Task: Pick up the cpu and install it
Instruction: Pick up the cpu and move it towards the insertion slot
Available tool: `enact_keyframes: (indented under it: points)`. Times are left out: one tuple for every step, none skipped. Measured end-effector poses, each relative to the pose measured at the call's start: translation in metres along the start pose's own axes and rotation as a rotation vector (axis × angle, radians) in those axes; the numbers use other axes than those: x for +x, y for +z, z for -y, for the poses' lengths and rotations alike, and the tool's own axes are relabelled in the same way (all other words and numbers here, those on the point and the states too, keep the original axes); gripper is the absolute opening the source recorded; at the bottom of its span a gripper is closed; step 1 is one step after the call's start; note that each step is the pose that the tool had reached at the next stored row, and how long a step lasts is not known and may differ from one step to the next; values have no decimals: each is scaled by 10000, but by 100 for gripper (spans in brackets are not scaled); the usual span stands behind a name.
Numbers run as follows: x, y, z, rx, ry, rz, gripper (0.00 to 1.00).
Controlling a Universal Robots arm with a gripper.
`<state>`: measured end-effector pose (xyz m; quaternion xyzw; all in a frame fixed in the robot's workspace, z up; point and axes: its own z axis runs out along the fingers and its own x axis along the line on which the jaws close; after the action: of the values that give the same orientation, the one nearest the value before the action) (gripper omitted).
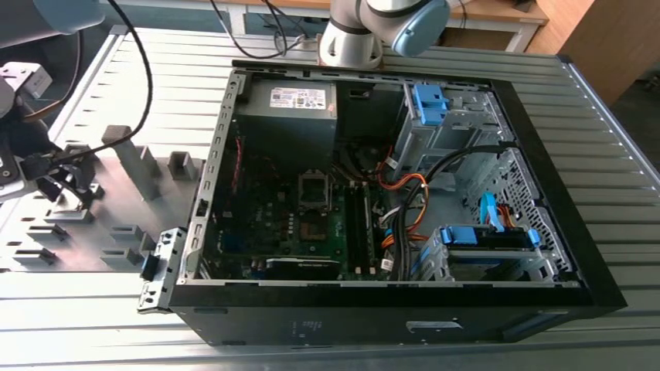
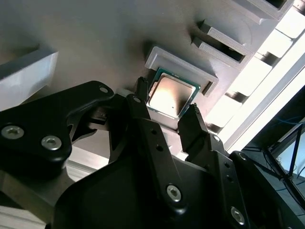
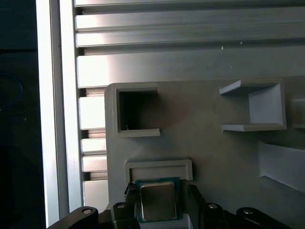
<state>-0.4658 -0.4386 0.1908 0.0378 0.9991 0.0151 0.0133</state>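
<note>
Gripper is open, fingers straddling the cpu. Can't tell if they touch its edges. The chip lies flat in its pocket on the grey tray, well away from the PC case.

Risks, my read:
- An off-centre close would tilt the chip or jam it against the pocket wall.
- A thin-edge grip could slip.

Writing: nothing legible on the chip lid. The white sticker inside the case is too small to read.
</note>
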Motion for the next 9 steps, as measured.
enact_keyframes:
  points:
    - [8,5,1,1,0,0,53]
    - [15,12,2,3,0,1,53]
    - [24,22,3,11,0,2,53]
    - [31,29,3,22,3,3,53]
    - [34,34,4,27,6,3,53]
    - [35,37,5,28,6,4,53]
    - [36,39,5,30,7,3,53]
    - [38,41,5,34,12,4,53]
    - [39,42,5,50,19,-4,53]
